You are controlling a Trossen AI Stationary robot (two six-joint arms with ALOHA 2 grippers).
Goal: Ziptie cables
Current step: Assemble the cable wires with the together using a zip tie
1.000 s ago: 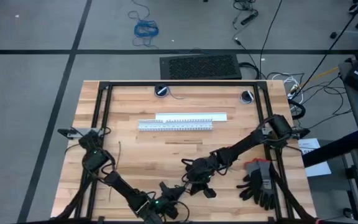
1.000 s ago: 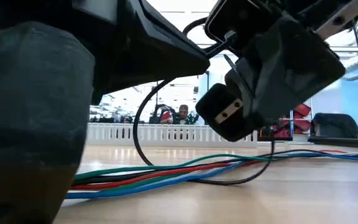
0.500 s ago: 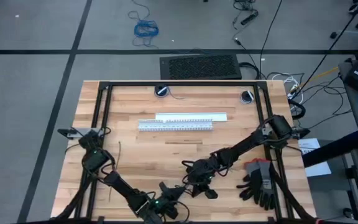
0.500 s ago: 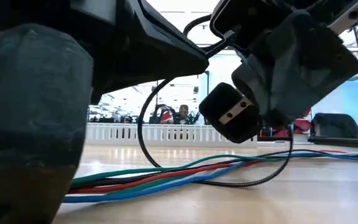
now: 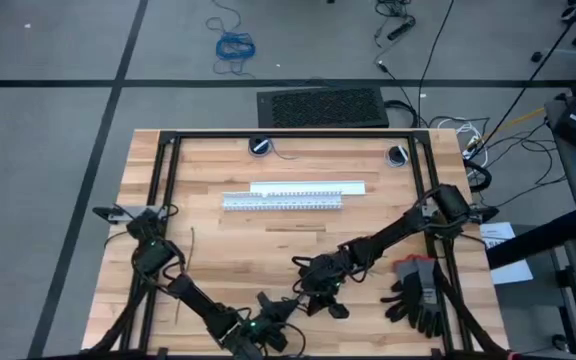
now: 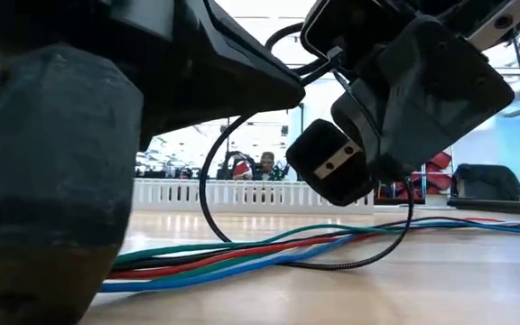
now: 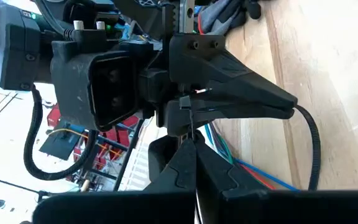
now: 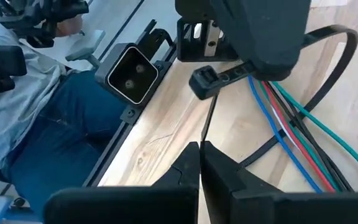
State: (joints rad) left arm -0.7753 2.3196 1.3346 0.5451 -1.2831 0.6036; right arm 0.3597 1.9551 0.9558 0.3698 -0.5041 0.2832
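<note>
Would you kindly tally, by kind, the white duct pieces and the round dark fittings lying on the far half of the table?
White duct pieces: 2 (a plain strip and a slotted one, side by side)
Round dark fittings: 2 (one and another near the far edge)
Total: 4

The cables (image 6: 242, 257), a flat bundle of blue, red, green and black wires, lay along the tabletop (image 6: 404, 289). A black ziptie (image 8: 303, 93) arched in a loop over them, its tail's tip held up to its head (image 8: 204, 81).
</note>
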